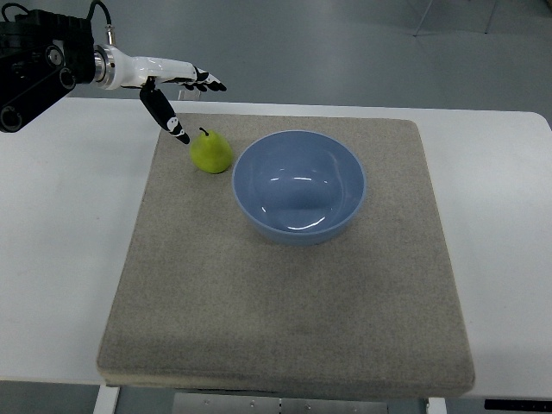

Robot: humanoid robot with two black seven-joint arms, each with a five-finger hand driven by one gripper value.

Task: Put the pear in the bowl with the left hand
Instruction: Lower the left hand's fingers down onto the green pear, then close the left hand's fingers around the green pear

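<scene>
From the top view, I am holding my left hand (177,99) in the upper left of the frame, fingers spread and gripping nothing, one finger pointing down-right toward the pear (211,153). The pear is sitting upright on the grey mat (285,302), just below and to the right of that fingertip (apart or barely touching, I cannot tell), stem up, just beside the left rim of the blue bowl (299,186). My right hand is not showing.
</scene>
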